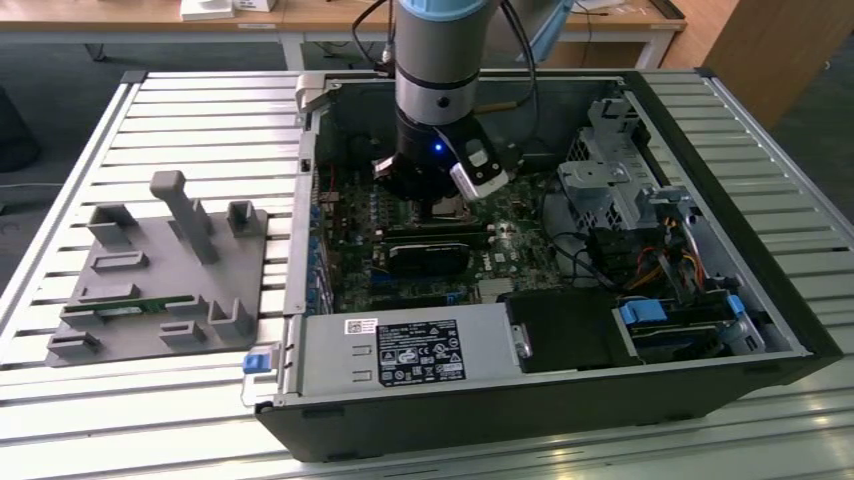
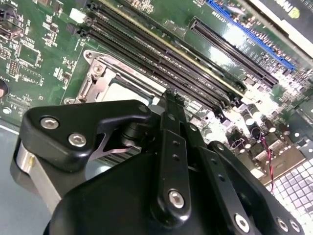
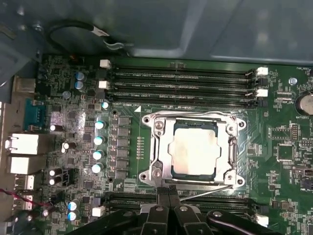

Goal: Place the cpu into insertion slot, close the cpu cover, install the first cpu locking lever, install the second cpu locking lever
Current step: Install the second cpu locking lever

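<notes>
The cpu (image 3: 194, 149) is already being seated in its slot on the motherboard (image 3: 274, 147), with the cpu cover (image 3: 230, 142) being laid flat around it as a shiny metal frame, chip top showing through the open middle. The claw (image 3: 169, 192) is being held pinched shut right at the cover's edge nearest the wrist, nothing visibly gripped between its fingers (image 2: 168, 105). In the exterior view the arm (image 1: 437, 60) is being reached down into the open computer case (image 1: 561, 410) on the slatted bench (image 1: 80, 120), beside a grey holder block (image 1: 160, 270).

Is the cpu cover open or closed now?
Closed. In the first wrist view the cpu cover lies flat on the socket, framing the cpu.
</notes>
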`<state>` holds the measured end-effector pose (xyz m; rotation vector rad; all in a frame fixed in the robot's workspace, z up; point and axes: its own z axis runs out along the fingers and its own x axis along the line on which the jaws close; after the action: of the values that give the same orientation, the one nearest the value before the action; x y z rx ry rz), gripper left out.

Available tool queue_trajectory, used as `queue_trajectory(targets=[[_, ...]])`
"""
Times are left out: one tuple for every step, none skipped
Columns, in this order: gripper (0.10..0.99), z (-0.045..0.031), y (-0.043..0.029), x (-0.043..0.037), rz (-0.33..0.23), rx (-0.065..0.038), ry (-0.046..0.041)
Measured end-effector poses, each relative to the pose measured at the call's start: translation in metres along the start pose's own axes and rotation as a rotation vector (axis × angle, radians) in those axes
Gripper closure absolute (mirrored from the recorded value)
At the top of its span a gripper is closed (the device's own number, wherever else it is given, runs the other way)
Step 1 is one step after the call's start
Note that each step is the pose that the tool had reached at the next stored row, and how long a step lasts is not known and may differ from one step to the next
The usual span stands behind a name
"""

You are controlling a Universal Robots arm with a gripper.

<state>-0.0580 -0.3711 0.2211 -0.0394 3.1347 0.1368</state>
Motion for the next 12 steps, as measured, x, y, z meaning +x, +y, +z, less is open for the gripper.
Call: queue_trajectory(targets=[[0.980,-0.0001,-0.0012,0.0002,0.000,-0.001,0.0000],[0.980,-0.0002,-0.0024,0.0004,0.000,-0.002,0.0000],[0.980,-0.0002,-0.0035,0.0005,0.000,-0.003,-0.0001],[0.980,-0.0003,-0.0044,0.0007,0.000,-0.004,-0.0002],[0.980,-0.0004,-0.0052,0.0008,0.000,-0.006,-0.0002],[0.980,-0.0005,-0.0065,0.0010,0.000,-0.011,-0.0003],[0.980,-0.0006,-0.0070,0.0012,0.000,-0.015,-0.0004],[0.980,-0.0006,-0.0076,0.0015,0.000,-0.019,-0.0005],[0.980,-0.0007,-0.0083,0.0017,0.000,-0.022,-0.0006],[0.980,-0.0007,-0.0093,0.0021,0.000,-0.025,-0.0006],[0.980,-0.0009,-0.0103,0.0025,0.000,-0.029,-0.0007],[0.980,-0.0009,-0.0113,0.0029,0.000,-0.033,-0.0008]])
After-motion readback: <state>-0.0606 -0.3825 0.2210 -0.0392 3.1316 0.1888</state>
